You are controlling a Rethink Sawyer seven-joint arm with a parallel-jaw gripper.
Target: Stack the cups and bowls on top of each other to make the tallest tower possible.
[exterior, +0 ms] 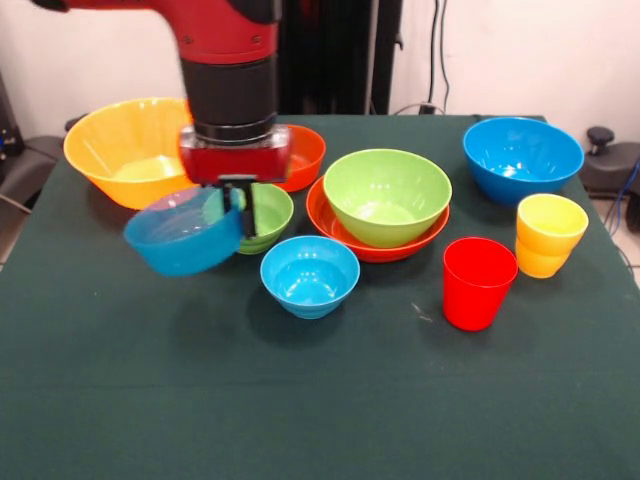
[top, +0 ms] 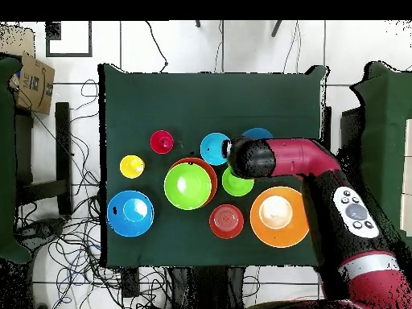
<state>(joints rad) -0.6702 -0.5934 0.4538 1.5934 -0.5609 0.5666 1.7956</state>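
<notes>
- Far left of the front view: large orange-yellow bowl [exterior: 130,150] upright on the green worktop [exterior: 320,400], its right rim hidden behind the arm; seen from overhead [top: 279,216] as a wide orange ring just beside the arm.
- Next right: translucent blue bowl [exterior: 185,232] tilted and lifted clear of the worktop, gripper [exterior: 238,205] jaws clamped on its right rim; from overhead only a blue sliver [top: 257,133] showing past the arm, the rest covered.
- Behind it: small green bowl [exterior: 265,215] partly hidden by the jaws and the held bowl; small red-orange bowl [exterior: 303,155] half hidden behind the wrist.
- Centre front: small blue bowl [exterior: 310,275] upright, standing alone, near the green one.
- Centre: big green bowl [exterior: 387,195] nested in a shallow red-orange bowl [exterior: 375,245], only the red rim showing.
- Right: plain red cup [exterior: 478,282] upright, near front; yellow cup [exterior: 549,235] with stepped wider top just beside it, apart.
- Far right rear: large blue bowl [exterior: 522,158] upright.
- Upper arm cut off at the top edge of the front view.
- Overhead, top left off the worktop: cardboard box [top: 30,80] with dark printing, too small to read.
- All glossy plastic.
</notes>
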